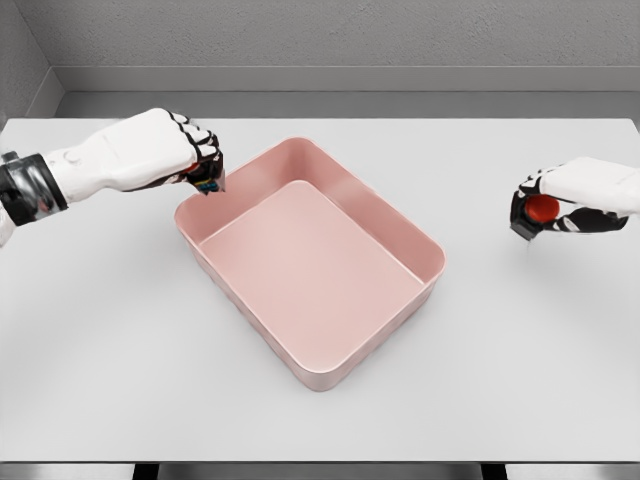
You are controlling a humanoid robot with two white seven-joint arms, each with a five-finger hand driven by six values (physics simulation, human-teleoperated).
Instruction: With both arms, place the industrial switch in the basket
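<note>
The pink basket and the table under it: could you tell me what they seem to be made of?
The basket looks like moulded matte plastic: one even pink colour, rounded corners, thin smooth walls, no weave. The table looks like smooth white laminate or painted board with a dull, glare-free finish; the render leaves that open.

Bare simulated test room, plain white table filling the view, pink basket at its centre, grey textured walls behind the table, grey floor beyond its far edge

No legible text, label, brand, number or sign on any surface; small held objects too blurred to read.
</note>
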